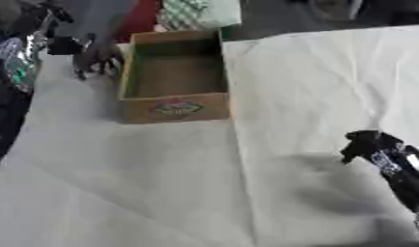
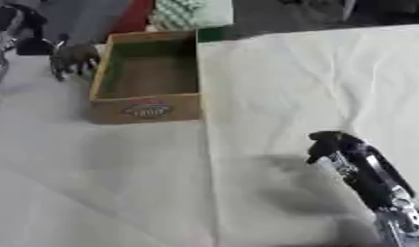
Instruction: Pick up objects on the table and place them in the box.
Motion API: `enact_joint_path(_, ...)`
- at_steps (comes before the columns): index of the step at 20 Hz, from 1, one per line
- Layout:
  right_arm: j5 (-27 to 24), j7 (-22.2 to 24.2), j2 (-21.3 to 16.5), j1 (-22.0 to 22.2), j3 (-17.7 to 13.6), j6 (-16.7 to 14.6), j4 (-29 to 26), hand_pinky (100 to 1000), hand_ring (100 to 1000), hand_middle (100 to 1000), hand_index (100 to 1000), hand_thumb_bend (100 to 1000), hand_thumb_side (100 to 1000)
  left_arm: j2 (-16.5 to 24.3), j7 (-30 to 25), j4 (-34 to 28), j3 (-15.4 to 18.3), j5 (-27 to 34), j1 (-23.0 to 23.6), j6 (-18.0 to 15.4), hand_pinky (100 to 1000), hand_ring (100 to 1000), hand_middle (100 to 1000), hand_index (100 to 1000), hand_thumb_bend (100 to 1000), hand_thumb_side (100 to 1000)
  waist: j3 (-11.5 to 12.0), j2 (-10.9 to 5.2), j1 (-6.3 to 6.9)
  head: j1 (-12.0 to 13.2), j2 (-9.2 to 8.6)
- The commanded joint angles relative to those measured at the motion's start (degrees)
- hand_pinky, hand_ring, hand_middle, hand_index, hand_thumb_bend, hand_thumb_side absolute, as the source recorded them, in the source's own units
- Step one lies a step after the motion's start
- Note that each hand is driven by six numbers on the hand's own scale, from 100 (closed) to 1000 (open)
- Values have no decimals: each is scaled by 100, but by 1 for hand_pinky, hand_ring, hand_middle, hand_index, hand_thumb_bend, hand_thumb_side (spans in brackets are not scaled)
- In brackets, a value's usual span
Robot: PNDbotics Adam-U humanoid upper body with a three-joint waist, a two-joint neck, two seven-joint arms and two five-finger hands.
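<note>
An open cardboard box with a printed label on its front wall stands at the upper left of the white-covered table; its brown floor looks bare. My left hand hangs just outside the box's left wall, fingers pointing roughly level, relaxed, with nothing seen in them. Low on the right, my right hand shows as a dark blurred lump at the end of its forearm, hovering over the cloth well away from the box. A brown animal figure shows on the cloth just left of the box.
Beyond the table's far edge lie a red shape and a green-and-white patterned thing. Dark floor shows at the top right. The cloth has a seam running down its middle.
</note>
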Motion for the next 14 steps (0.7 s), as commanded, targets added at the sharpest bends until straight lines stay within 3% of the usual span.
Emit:
enact_joint_path(1, 25, 11, -65, -63, -7, -10, -63, 753, 540, 547, 751, 100, 661, 161, -106, -45, -8, -64, -75, -99, 784, 776, 747, 747, 426, 437, -13, -74, -8, 2, -79)
enact_joint_path(8, 41, 22, -54, -66, -2, -8, -55, 754, 540, 547, 751, 100, 667, 149, -403, -3, -20, -177, -34, -310, 815, 819, 783, 770, 447, 352, -45, -36, -2, -2, -107)
enact_joint_path(12, 53, 22, -63, -86, 1, -16, -58, 754, 540, 547, 752, 100, 671, 158, -389, -3, 9, -241, -11, -366, 836, 853, 817, 775, 367, 229, -84, 11, 2, 10, -143)
enact_joint_path(14, 62, 29, -58, -95, 8, -17, -58, 754, 539, 547, 752, 100, 674, 155, -303, 2, 21, -279, 0, -354, 837, 854, 819, 774, 350, 213, -115, 41, 8, 19, -160)
